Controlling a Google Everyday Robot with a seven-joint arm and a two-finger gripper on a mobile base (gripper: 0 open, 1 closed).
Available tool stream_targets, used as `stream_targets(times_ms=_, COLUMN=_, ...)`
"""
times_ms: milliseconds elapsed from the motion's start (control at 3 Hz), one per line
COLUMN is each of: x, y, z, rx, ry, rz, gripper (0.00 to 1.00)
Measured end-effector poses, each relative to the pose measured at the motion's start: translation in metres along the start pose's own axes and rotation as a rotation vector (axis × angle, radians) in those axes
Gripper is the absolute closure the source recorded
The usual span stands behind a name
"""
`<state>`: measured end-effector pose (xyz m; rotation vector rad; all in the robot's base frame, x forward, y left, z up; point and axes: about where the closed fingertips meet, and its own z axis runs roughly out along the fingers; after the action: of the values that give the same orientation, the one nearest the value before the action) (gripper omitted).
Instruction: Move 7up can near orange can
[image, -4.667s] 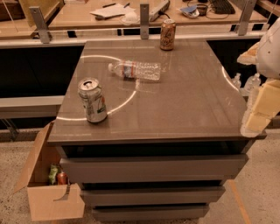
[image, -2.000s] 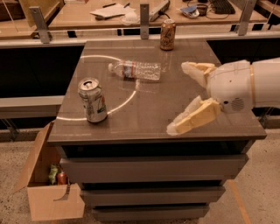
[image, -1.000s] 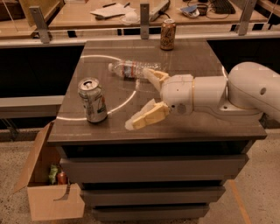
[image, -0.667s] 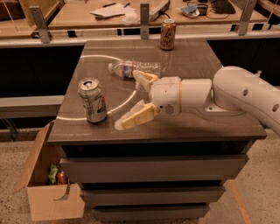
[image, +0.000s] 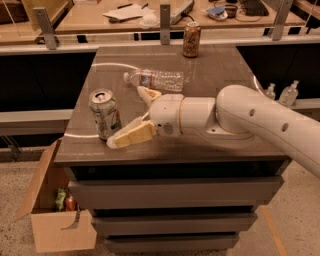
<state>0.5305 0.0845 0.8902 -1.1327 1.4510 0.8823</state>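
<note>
The 7up can (image: 104, 113), silver-white with green and red markings, stands upright near the table's front left corner. The orange can (image: 191, 39) stands upright at the far edge of the table, right of centre. My gripper (image: 126, 116) reaches in from the right on a white arm. It is open, with one pale finger (image: 131, 136) at the can's front right side and the other finger (image: 148, 94) behind, to the right of the can. The can is not between the fingers.
A clear plastic bottle (image: 155, 79) lies on its side mid-table, just behind the gripper. The grey table (image: 220, 65) has drawers below. An open cardboard box (image: 55, 216) stands on the floor at the left. A railing and desks run behind the table.
My arm has swung in from the right edge and across the table to the left. The open gripper now reaches the 7up can's right side. The cans and bottle have not moved.
</note>
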Motion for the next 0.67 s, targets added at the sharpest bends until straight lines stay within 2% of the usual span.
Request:
stream_targets(times_ms=333, x=0.003, y=0.001, z=0.015, rx=0.01, ry=0.0, rz=0.016, gripper=0.0)
stream_targets(times_ms=667, x=0.004, y=-0.001, z=0.032, rx=0.015, ry=-0.003, rz=0.01, gripper=0.08)
